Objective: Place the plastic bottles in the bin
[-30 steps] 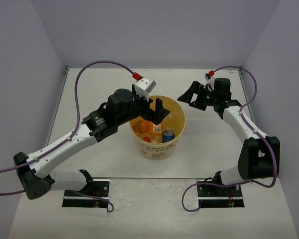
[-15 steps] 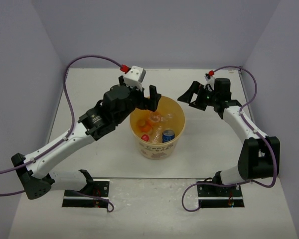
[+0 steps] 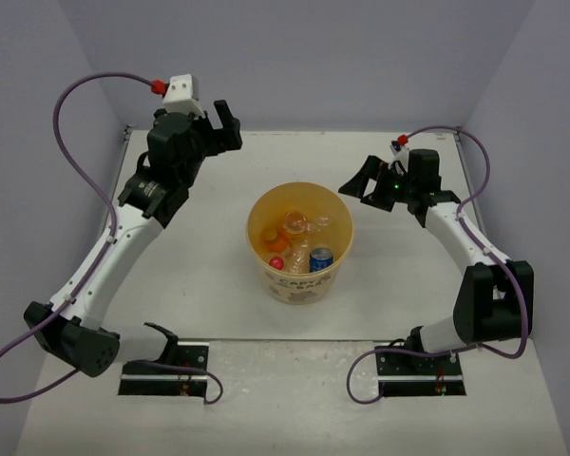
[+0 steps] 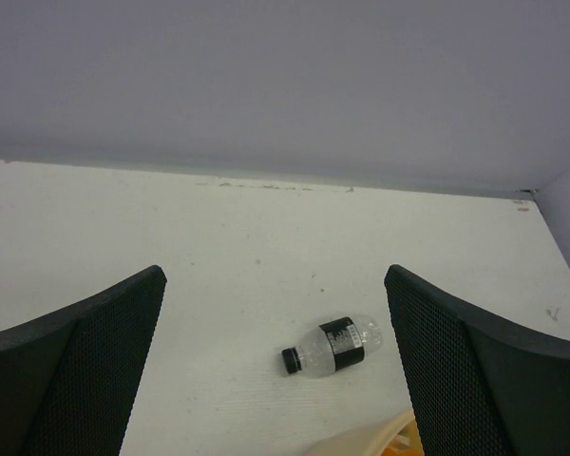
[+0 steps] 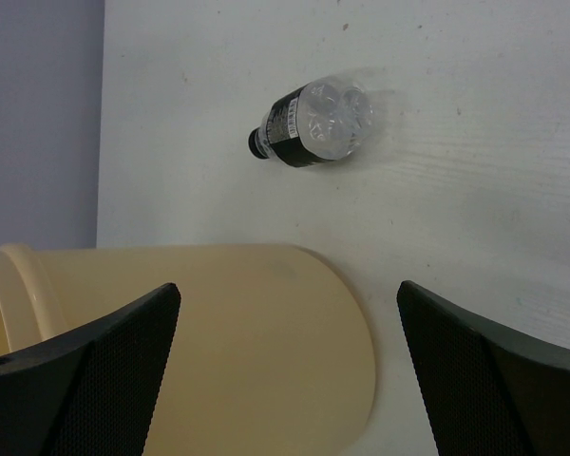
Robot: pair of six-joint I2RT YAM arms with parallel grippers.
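The bin [image 3: 300,281], a yellow-orange bucket, stands mid-table. Inside lie several plastic bottles: two orange ones [image 3: 292,220], a clear one [image 3: 315,225] and one with a red cap [image 3: 277,263]; there is also a blue soda can. Another clear bottle with a black label and cap [image 4: 331,346] [image 5: 312,123] lies on the table beyond the bin; the top view does not show it. My left gripper [image 3: 230,127] [image 4: 274,275] hangs open and empty, high at the back left. My right gripper [image 3: 366,188] [image 5: 287,287] is open and empty beside the bin's right wall [image 5: 199,342].
Purple walls close in the table on the left, back and right. The bin's rim [image 4: 385,439] shows at the bottom of the left wrist view. Both arm bases sit at the near edge.
The left arm has lifted away from above the bin and swung to the back left corner, gripper still open. The right arm has not moved.
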